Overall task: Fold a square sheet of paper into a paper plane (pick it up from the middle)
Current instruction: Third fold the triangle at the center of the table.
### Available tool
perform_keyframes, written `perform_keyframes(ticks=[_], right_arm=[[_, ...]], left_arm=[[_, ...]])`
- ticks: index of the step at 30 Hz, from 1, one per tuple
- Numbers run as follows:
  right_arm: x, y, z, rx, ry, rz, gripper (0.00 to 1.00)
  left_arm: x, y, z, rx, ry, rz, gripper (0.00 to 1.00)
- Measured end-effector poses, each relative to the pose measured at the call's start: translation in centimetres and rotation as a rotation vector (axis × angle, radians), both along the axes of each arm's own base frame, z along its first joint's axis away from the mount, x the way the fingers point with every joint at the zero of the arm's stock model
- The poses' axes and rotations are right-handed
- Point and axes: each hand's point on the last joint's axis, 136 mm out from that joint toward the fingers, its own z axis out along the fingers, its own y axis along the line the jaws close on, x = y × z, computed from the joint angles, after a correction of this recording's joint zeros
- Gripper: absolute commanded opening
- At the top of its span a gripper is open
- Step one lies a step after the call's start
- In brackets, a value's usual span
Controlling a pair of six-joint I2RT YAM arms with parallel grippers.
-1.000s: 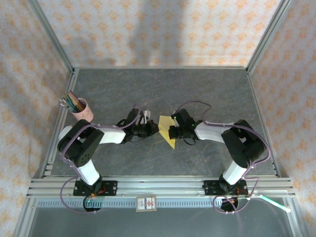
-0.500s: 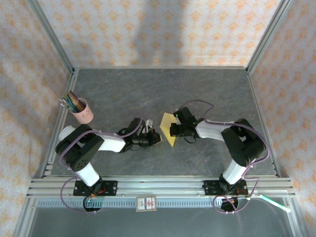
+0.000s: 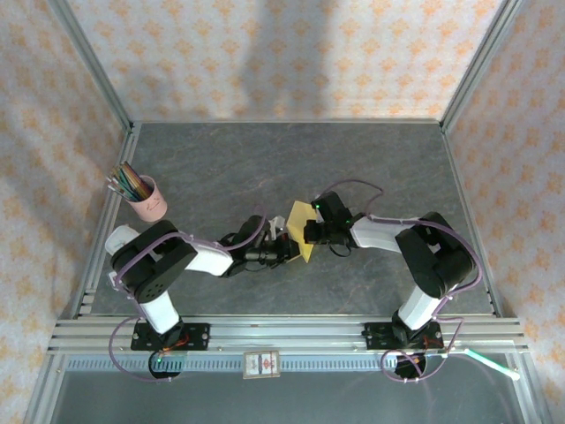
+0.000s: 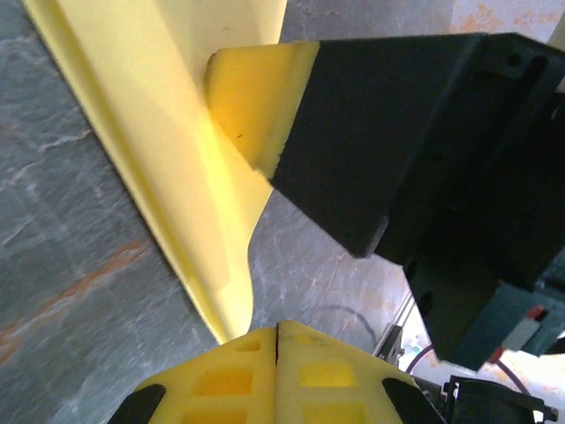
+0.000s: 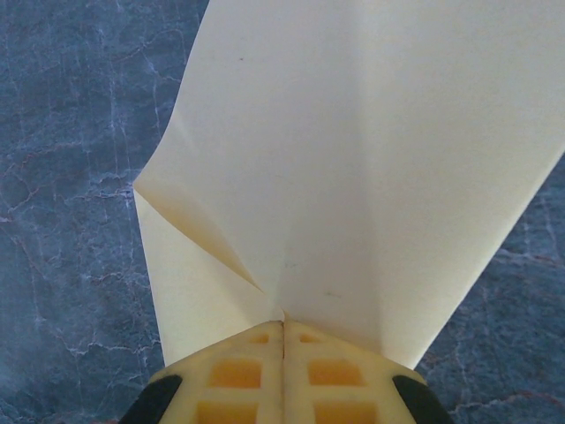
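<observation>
From above, the yellow paper (image 3: 298,216) lies creased into a pointed shape near the middle of the dark stone desk (image 3: 265,159), between the 2 arms. The right jaws sit on its right edge. The left jaws reach it from the lower left and touch its near corner. How either pair stands cannot be told from up here. A pink cup (image 3: 150,203) of coloured pencils (image 3: 129,180) stands well apart, at the desk's left edge.

At the left wrist, the left jaws are together, with the seam between their 2 yellow fingers (image 4: 221,382) closed. The paper (image 4: 168,150) slants down to a narrow tip that meets the finger on the view's left, just beside the seam. Whether it is pinched cannot be told. Higher up, a yellow pad (image 4: 252,102) of the right jaws, on its black body, presses against the fold.

At the right wrist, the right jaws are together, clamped on the paper (image 5: 371,159), which fans out from the seam between the 2 fingers (image 5: 335,386). A crease runs from the seam to a corner on the left, with a flap folded beneath it.
</observation>
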Motion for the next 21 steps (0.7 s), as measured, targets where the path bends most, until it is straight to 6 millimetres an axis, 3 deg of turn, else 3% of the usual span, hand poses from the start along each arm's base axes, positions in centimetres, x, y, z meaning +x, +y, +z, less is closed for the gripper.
perform_keyframes(ticks=[5,16,21], right_arm=[[0.0,0.0,0.0,0.000,0.000,0.000,0.01],[0.0,-0.1,-0.1,0.002,-0.003,-0.003,0.01],[0.1,-0.1,-0.1,0.004,-0.005,-0.003,0.01]], left_arm=[[0.4,-0.9,0.2,-0.011,-0.004,-0.006,0.02],[0.1,-0.9,-2.7,0.034,0.046,-0.010,0.02],[0.0,-1.2,-2.7,0.035,0.046,-0.018,0.03]])
